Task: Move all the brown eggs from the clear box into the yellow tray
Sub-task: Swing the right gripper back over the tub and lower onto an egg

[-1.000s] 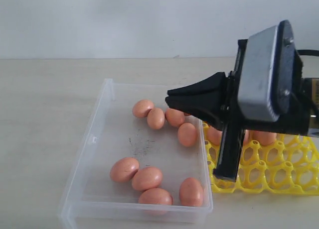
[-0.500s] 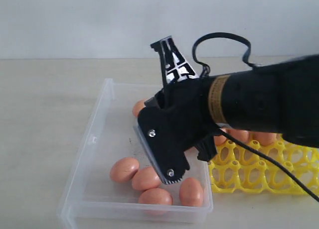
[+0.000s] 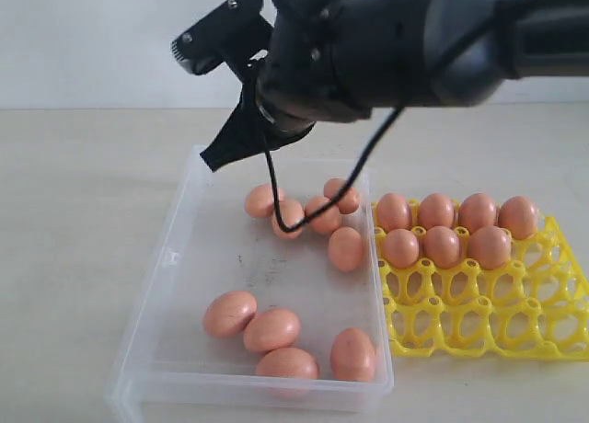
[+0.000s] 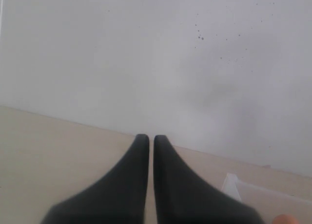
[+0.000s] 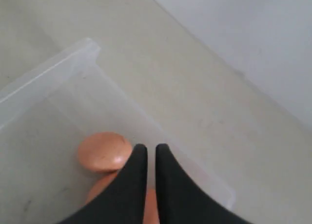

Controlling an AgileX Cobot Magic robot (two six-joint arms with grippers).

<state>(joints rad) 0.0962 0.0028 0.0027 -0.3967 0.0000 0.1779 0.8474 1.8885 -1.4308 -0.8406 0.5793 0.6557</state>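
We are reaching for more eggs (image 3: 271, 328). Our right gripper (image 5: 151, 148) hangs over the far corner of the box (image 3: 171, 254), fingers (image 5: 130, 185) almost together, holding nothing. Nine eggs lie in the box, seven sit in the tray (image 3: 479, 351). Next we should open wide and come down around one.

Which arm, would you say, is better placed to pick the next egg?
Right: its jaws hang over the clear box, brown eggs just below; the left jaws point at the wall.
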